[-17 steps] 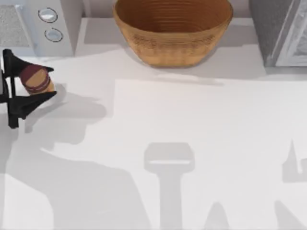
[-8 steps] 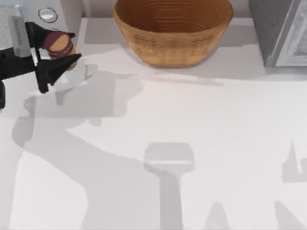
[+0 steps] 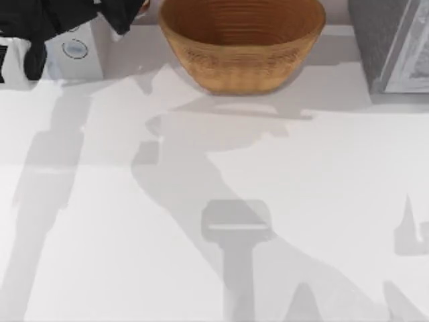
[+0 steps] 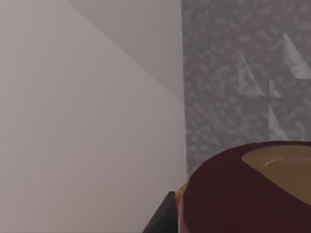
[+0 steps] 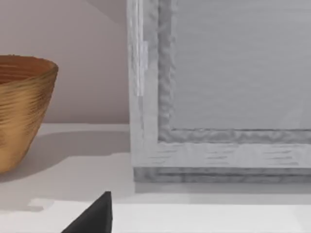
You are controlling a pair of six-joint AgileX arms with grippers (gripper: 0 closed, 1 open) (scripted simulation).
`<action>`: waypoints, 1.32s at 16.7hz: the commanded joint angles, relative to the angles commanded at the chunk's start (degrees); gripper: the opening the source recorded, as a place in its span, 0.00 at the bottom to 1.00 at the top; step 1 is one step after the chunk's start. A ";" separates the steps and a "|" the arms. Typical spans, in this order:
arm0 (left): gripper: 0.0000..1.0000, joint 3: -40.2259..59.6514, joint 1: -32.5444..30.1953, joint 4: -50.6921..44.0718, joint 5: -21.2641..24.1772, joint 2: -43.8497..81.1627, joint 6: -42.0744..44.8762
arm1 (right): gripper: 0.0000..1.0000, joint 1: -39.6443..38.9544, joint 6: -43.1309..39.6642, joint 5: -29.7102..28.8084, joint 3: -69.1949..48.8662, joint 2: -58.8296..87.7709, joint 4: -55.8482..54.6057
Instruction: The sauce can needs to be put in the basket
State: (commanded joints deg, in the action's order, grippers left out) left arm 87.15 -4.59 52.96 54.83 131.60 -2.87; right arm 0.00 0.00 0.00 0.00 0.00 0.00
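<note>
1. At the upper left of the top view, the left gripper (image 3: 120,13) hangs above the back of the counter (image 3: 214,201), just left of the basket's rim. It overlaps a white box with a round dial (image 3: 75,48).
2. Seen from the left wrist, the sauce can (image 4: 252,194) sits right up against the camera. A black finger (image 4: 163,221) presses on its side, so the gripper is closed around the can and carries it clear of the counter.
3. What shows of the can is a dark red-brown, rounded top with a flat tan disc in its middle and a thin orange strip of label beside the finger.
4. Beyond the can stand a plain pale wall and a grey speckled panel (image 4: 243,73).
5. Top centre of the top view holds the basket (image 3: 241,40), a wide round bowl of tan-brown wicker. It has fine horizontal ribs inside and out and tapers to a narrower base. The part of its inside that shows holds nothing.
6. To the basket's right, at the upper right of the top view, stands a grey box with a pale frame (image 3: 395,47).
7. The right wrist view catches the basket's flank, that framed box close by, and a dark tip of the right gripper (image 5: 95,216) over the white counter. I cannot tell how far open it is.
</note>
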 joint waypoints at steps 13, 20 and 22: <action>0.00 8.59 -13.10 -22.63 -18.16 -4.38 3.91 | 1.00 0.00 0.00 0.00 0.00 0.00 0.00; 0.00 15.40 -14.68 -24.13 -19.34 0.71 3.79 | 1.00 0.00 0.00 0.00 0.00 0.00 0.00; 0.00 17.65 -15.12 -24.69 -19.88 2.37 3.78 | 1.00 0.00 0.00 0.00 0.00 0.00 0.00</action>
State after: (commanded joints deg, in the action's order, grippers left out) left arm 104.79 -19.71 28.27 34.95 133.96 0.91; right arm 0.00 0.00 0.00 0.00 0.00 0.00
